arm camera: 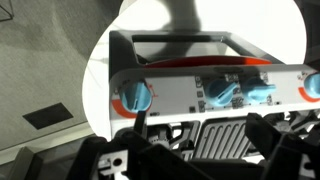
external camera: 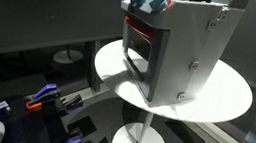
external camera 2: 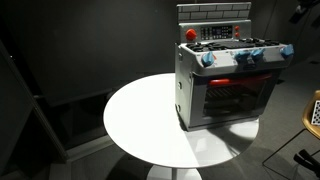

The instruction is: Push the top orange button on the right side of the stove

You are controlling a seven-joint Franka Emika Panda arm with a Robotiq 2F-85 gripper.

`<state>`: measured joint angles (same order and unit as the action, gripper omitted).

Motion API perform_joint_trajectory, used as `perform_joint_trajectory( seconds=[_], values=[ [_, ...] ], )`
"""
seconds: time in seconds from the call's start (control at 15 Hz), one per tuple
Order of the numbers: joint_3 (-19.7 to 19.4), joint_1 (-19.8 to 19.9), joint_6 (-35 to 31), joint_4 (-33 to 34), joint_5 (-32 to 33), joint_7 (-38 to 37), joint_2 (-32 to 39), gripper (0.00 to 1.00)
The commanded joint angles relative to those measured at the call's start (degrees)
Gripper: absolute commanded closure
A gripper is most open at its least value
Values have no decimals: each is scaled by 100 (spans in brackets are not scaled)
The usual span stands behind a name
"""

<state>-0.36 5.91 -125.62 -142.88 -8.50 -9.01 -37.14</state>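
Observation:
The grey toy stove (external camera: 177, 48) (external camera 2: 225, 85) stands on a round white table (external camera: 226, 95) (external camera 2: 140, 120). It has a dark oven window, an orange-red strip (arm camera: 190, 63) and blue knobs (arm camera: 137, 97) along the top. A round red button (external camera 2: 190, 34) sits at one end of the back panel. A small red-orange spot (external camera 2: 237, 32) shows at the other end. My gripper (arm camera: 200, 125) hovers well above the black stovetop grate behind the knobs. Its fingers are spread wide and hold nothing. It does not show clearly in either exterior view.
The table has one central pedestal (external camera: 139, 134) and its edge lies close around the stove. Clamps with orange and purple parts (external camera: 38, 99) lie low beside the table. A wooden object (external camera 2: 314, 112) stands at the frame edge.

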Motion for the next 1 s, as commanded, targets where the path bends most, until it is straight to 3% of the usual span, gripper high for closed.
perform_joint_trajectory(
  seconds=[0.0,0.47,0.93],
  values=[
    [158,247,-596,478,418,-404,659,0],
    [321,638,-1379,1112,1319,-1348,1679,0],
    [380,719,-1518,1801,2217,-2301,2478,0]
  ],
)
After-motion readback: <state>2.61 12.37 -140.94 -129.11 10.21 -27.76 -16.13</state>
